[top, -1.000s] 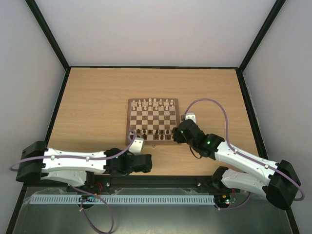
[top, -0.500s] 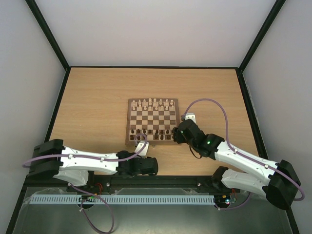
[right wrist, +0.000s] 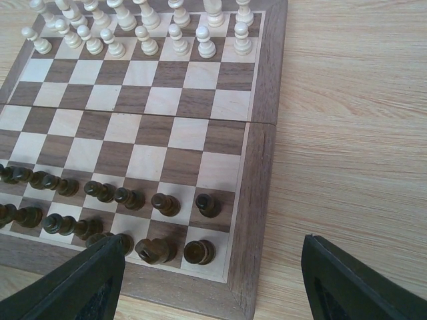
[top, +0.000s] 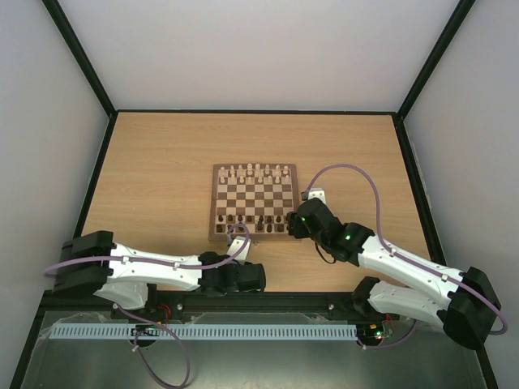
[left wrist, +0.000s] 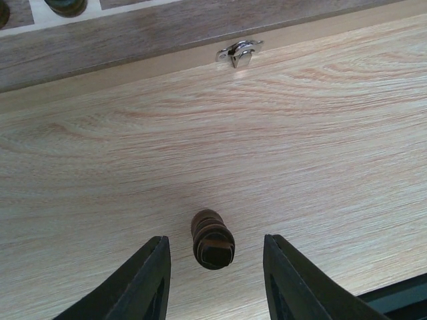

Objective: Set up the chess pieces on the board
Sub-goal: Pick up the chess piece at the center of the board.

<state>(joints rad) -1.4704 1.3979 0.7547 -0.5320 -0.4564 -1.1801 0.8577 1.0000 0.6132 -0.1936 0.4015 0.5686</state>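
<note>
A toppled dark brown chess piece (left wrist: 212, 239) lies on the table, near the board (left wrist: 100, 57) at frame top. The left gripper (left wrist: 215, 244) straddles it, half-open and not touching. It should probably close centred, lest the piece roll. The right gripper (right wrist: 212, 243) hovers wide and empty.

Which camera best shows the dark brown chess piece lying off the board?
Left wrist: the dark brown wooden chess piece lies large between the end effector fingers. Top view can't resolve it; right wrist misses it.
</note>
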